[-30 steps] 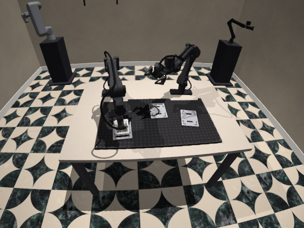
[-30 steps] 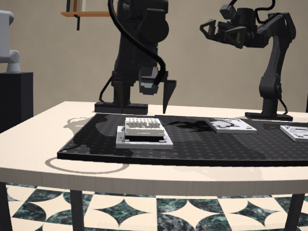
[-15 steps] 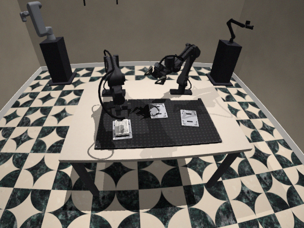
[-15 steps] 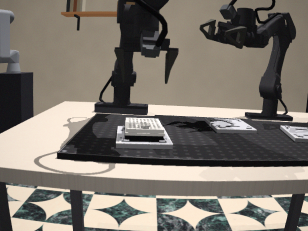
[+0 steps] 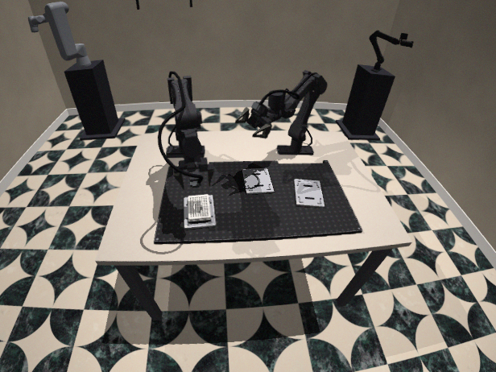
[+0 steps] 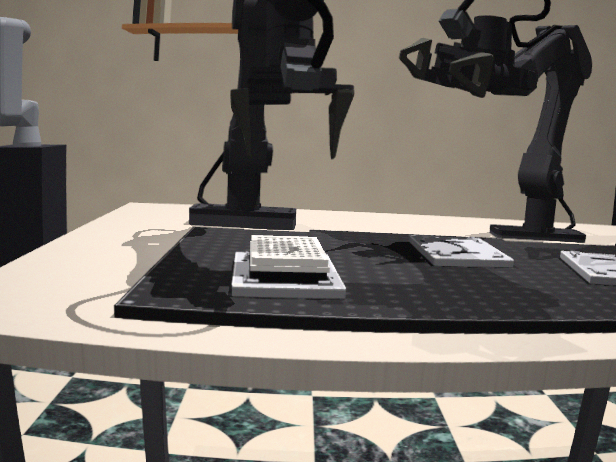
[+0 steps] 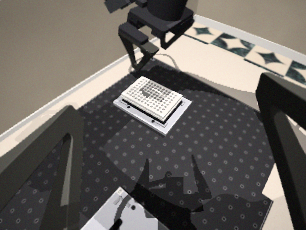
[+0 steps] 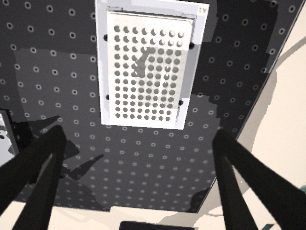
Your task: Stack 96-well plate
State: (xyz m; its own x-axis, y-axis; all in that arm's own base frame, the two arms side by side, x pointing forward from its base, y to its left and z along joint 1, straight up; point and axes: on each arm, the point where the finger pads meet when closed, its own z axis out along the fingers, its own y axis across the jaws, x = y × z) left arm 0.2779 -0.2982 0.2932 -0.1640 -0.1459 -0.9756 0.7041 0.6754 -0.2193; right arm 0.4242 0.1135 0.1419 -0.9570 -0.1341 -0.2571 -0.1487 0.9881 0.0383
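Note:
A white 96-well plate (image 5: pixel 198 207) lies stacked on the lower plate, which shows as a dark band (image 6: pixel 290 276) under it, in the white nest N2 (image 6: pixel 288 287). The stack looks level. It also shows in the left wrist view (image 7: pixel 151 99) and the right wrist view (image 8: pixel 147 70). Nest N1 (image 5: pixel 258 180) is empty. My right gripper (image 6: pixel 290 125) hangs open and empty well above the stack, fingers pointing down (image 8: pixel 139 132). My left gripper (image 5: pixel 254 122) (image 6: pixel 445 60) is open and empty, raised high behind N1.
A third empty white nest (image 5: pixel 309 192) sits on the black dotted mat (image 5: pixel 258 201). The two arm bases stand behind the mat. Black pedestals (image 5: pixel 92 97) (image 5: pixel 368 101) stand on the floor at the back corners.

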